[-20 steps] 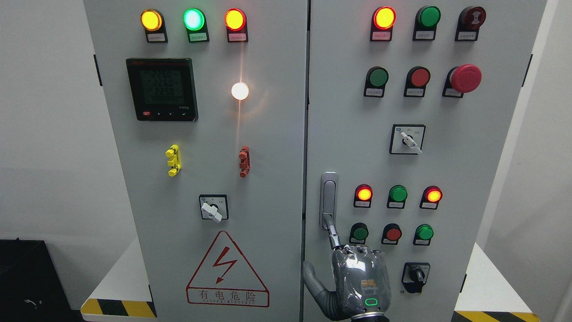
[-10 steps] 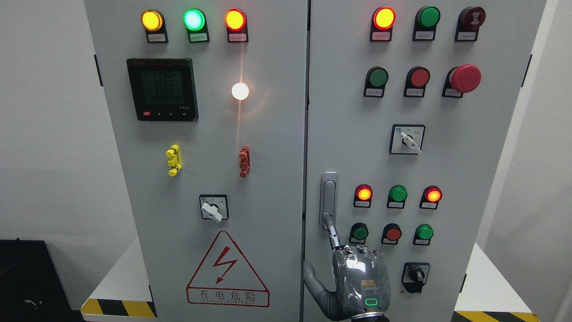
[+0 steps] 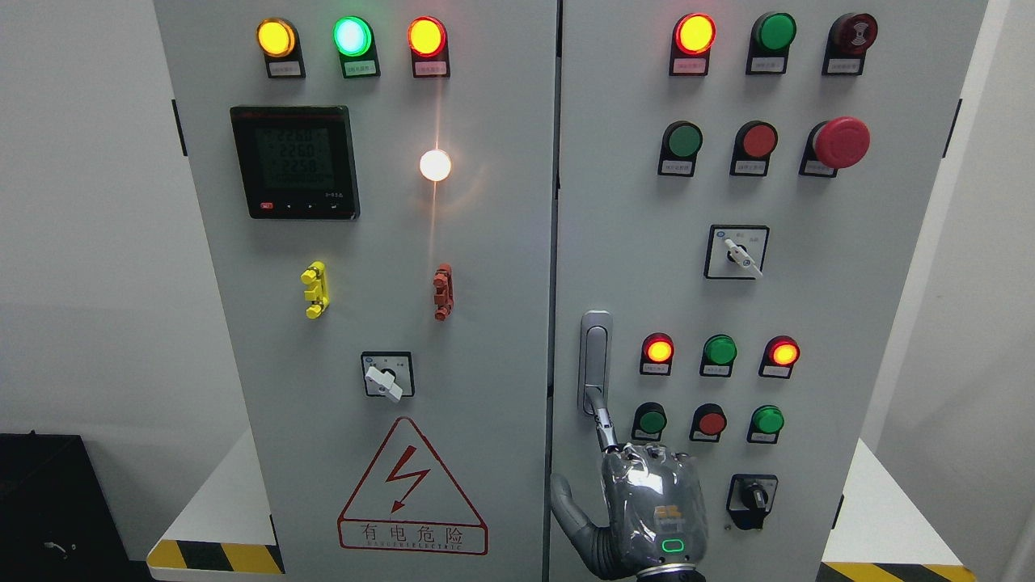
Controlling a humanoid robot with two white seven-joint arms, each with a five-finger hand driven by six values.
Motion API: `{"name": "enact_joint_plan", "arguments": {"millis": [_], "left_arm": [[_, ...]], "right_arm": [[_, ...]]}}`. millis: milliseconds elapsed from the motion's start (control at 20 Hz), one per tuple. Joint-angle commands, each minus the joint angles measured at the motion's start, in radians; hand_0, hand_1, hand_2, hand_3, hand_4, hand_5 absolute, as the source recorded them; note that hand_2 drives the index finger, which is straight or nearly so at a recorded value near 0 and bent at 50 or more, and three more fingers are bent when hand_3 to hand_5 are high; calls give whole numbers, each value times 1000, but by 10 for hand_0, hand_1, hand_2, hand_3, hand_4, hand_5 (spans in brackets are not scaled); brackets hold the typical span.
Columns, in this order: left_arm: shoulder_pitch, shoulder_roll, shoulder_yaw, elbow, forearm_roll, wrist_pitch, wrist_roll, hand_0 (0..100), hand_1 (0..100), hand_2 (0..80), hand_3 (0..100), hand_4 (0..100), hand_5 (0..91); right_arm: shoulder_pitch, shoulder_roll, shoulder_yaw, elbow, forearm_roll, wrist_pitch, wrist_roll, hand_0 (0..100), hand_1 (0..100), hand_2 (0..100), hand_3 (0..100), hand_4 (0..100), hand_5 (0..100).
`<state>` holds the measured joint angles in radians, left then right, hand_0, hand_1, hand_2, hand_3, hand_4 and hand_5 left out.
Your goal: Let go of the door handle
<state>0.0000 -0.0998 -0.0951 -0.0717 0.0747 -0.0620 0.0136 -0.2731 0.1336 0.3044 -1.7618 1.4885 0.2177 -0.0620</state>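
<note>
Right hand, knuckles curled, keeps one finger pressed against the lower end of the handle, which lies flush on the door's left edge. Nothing has shifted lately, so the release has likely not begun.

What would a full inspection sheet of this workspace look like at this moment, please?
Surface: grey two-door metal electrical cabinet; both doors look shut.
Job's things: silver vertical door handle, on the right door's left edge.
Clutter: nothing seen.
Grippers: right hand reaches up to the handle's lower end, grip unclear; left hand not in view.
Cables: nothing seen.
Surroundings: red mushroom stop button, black meter display, yellow-black hazard striping, black box at lower left.
</note>
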Motion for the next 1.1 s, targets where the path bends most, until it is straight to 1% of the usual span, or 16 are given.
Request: {"name": "enact_joint_plan", "arguments": {"millis": [0,1052], "left_arm": [[17,0,0,0,-1,-1,0,120,556,0,0,0,0],[17,0,0,0,-1,-1,0,120,556,0,0,0,0]], "right_arm": [[0,0,-7,19,-1,2,2,453,241,28,996,992,1000],[5,0,-5,25,-1,2,2,455,242,56,1000,996,1000]]}}
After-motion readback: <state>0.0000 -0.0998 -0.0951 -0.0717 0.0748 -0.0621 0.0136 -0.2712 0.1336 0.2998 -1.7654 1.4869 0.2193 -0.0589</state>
